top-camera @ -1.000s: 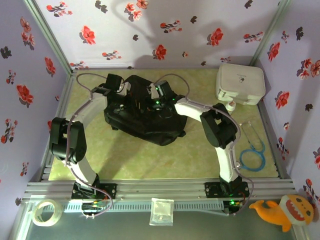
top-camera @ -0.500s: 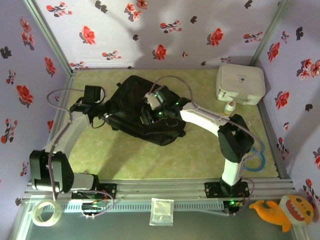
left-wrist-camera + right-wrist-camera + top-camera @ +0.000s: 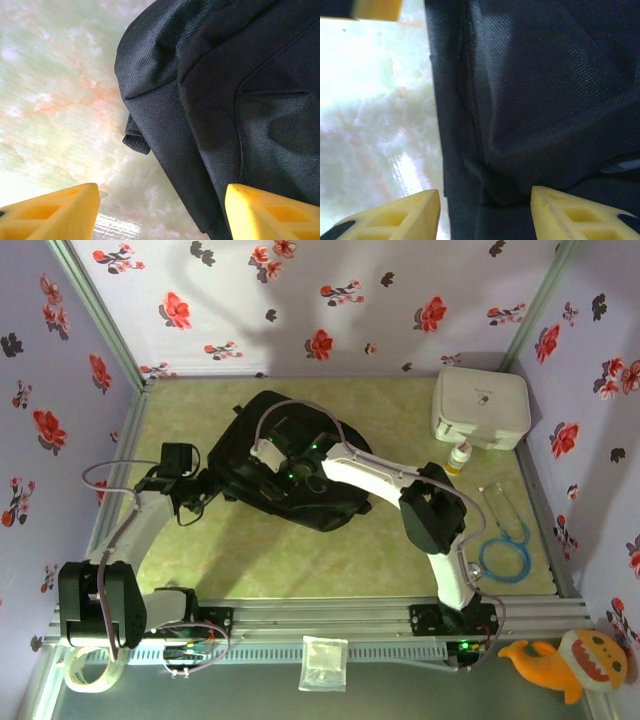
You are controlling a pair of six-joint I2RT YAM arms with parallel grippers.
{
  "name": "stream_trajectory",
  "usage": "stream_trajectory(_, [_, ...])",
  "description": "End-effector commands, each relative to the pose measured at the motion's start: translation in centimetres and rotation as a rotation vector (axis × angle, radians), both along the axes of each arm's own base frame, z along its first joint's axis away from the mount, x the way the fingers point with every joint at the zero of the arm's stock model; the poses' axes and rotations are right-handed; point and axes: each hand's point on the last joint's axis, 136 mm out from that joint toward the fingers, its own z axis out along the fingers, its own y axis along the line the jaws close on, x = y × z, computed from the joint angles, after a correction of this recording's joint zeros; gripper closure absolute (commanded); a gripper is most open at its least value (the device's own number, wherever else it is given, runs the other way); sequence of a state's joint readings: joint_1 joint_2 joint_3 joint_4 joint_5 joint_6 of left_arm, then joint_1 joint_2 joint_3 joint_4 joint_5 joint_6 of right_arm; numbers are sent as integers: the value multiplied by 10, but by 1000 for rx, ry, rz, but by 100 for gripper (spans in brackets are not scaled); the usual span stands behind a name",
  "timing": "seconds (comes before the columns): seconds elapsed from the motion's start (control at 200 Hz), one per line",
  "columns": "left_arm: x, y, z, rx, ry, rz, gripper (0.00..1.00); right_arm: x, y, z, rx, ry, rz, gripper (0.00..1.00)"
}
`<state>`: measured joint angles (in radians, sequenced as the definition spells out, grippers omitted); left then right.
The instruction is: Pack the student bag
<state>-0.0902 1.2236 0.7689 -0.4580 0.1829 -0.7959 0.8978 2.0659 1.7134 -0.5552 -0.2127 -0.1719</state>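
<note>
Student bag point(image 3: 240, 452) partly covered by right arm point(image 3: 375, 475); zip indiscernible.

student bag point(image 3: 240, 100), matt woven cloth (coarse weave), table point(image 3: 50, 75), glossy marbled surface

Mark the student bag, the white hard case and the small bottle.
student bag point(image 3: 325, 506): top external view, lower right fabric.
white hard case point(image 3: 480, 405): top external view, middle of lid.
small bottle point(image 3: 459, 457): top external view, its body.
</note>
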Motion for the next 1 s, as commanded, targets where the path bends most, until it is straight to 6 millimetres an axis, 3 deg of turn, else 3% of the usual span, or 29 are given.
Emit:
stream_trajectory(0.0, [6, 2, 8, -6, -42, 23, 33, 8, 2, 0, -36, -49, 21, 54])
stream_trajectory(0.145, [7, 1, 9, -13, -44, 17, 33, 14, 3, 3, -24, -56, 2, 72])
stream_trajectory(0.46, [11, -7, 13, -46, -54, -13, 33, 28, -9, 28, 139, -28, -121, 95])
stream_trajectory(0.605, [13, -16, 21, -88, -72, -42, 33, 31, -11, 38, 216, -3, -155, 98])
stream_trajectory(0.805, [14, -33, 29, -135, -89, -75, 33, 31, -13, 32, 215, 16, -180, 100])
stream_trajectory(0.995, [16, -69, 35, -241, -125, -135, 33, 51, -23, 33, 254, 14, -320, 100])
